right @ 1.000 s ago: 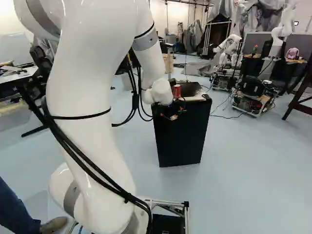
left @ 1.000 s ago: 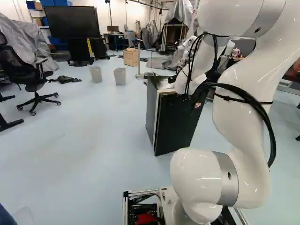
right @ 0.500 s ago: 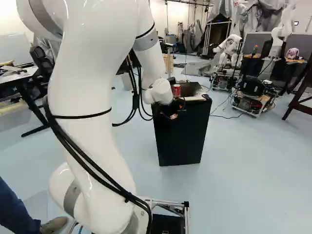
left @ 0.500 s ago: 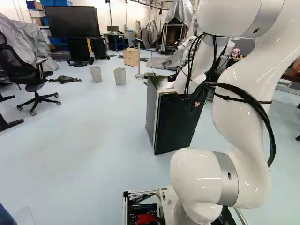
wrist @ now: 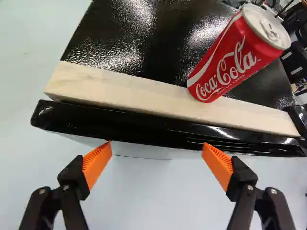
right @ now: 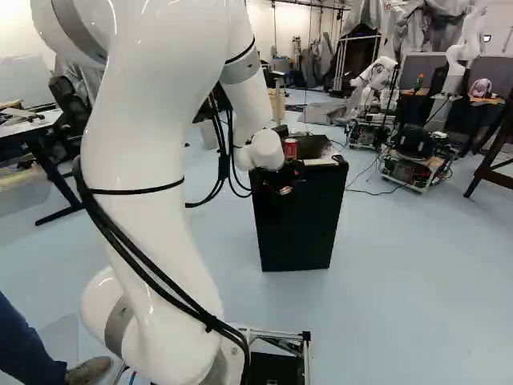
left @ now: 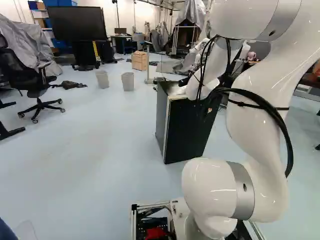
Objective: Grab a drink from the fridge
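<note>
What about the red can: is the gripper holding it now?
No, the gripper is open, and the red can stands beyond its fingers, on top of the fridge.

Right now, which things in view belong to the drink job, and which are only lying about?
For the job: black mini fridge; gripper; probably the red soda can on top.

Lying about: office chair; two waste bins; large screen; wooden cabinet.

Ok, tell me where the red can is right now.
The red can stands on top of the black fridge, partly on the pale wooden strip along its front edge, ahead of the gripper.
</note>
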### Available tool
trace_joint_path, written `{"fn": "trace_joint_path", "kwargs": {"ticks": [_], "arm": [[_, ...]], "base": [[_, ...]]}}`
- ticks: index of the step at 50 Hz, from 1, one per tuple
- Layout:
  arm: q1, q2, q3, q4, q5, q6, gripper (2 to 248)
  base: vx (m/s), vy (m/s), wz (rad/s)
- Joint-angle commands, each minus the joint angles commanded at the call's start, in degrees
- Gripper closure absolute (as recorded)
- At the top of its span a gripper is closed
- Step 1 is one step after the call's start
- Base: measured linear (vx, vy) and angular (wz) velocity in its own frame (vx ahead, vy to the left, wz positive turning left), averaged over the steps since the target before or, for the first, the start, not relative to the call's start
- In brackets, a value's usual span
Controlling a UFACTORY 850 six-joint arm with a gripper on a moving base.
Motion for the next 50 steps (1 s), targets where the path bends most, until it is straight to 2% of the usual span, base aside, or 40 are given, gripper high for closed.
{"fn": "trace_joint_path", "kwargs": {"ticks": [11,29,50], "arm": [[-0.07,0.33,0.41,0.00,0.99,0.00,3],[-0.97,4.20,5.12,0.12,1.20,0.00,3],[-2.18,9.38,11.15,4.92,5.06,0.00,3]], "base": [[0.000,0.000,0.000],[0.000,0.000,0.000],[0.000,0.000,0.000]]}}
